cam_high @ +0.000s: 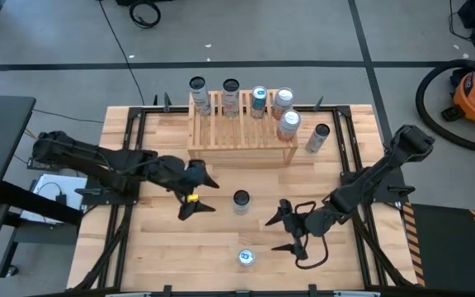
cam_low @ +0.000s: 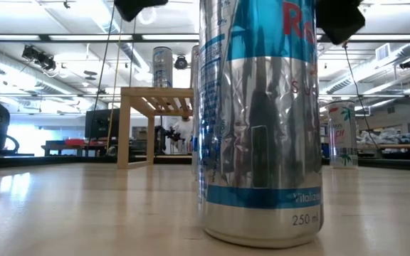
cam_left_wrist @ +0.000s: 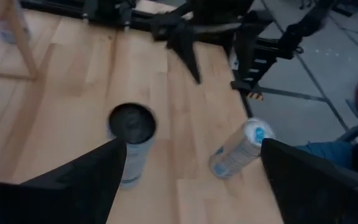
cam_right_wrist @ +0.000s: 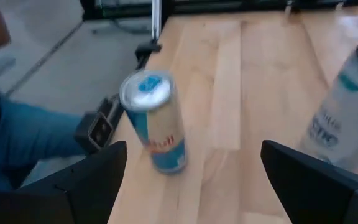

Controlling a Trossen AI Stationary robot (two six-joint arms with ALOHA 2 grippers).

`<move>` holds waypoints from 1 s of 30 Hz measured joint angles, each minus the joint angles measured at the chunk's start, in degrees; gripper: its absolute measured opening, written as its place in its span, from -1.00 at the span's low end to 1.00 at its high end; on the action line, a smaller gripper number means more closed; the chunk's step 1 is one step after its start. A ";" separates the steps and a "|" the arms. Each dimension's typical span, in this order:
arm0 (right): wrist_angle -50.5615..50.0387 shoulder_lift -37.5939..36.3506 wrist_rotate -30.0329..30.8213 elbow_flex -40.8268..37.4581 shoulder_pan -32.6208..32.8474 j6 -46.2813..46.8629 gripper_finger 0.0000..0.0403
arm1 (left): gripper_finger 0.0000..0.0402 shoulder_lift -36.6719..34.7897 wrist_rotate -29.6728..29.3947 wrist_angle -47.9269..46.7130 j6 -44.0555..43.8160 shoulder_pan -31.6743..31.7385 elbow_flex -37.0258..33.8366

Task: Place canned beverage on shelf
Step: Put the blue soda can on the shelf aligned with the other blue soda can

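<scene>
Btwn my two open pincers stands a dark-topped silver can [cam_high: 241, 200], bare wood all round it. A blue-topped silver can [cam_high: 246, 257] stands near the table's front edge, clear approach too. Light wooden slatted shelf [cam_high: 242, 140]: cans crowd its back and right end; front-left slats are free.

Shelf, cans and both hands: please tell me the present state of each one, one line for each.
Shelf: upright at the table's back; five cans at it, though whether each stands on top is unclear.
Can beside the shelf: on the table, off the shelf, upright.
Dark-topped can: upright on the table, free.
Blue-topped can: upright near the front edge, free.
Left hand: open, empty.
Right hand: open, empty.
</scene>
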 joint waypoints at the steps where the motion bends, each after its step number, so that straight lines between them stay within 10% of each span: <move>1: 0.46 0.79 -0.37 -0.14 0.01 -0.59 0.89 | 0.86 0.00 -0.30 0.61 -0.12 -0.80 0.02; 12: 6.09 5.74 -5.96 0.12 -1.03 -3.04 0.89 | 0.86 0.01 -13.57 0.99 -3.30 -7.91 0.01; 30: 11.05 7.60 -7.21 0.17 -1.32 2.48 0.89 | 0.86 0.02 -14.99 0.94 -4.80 -9.40 0.02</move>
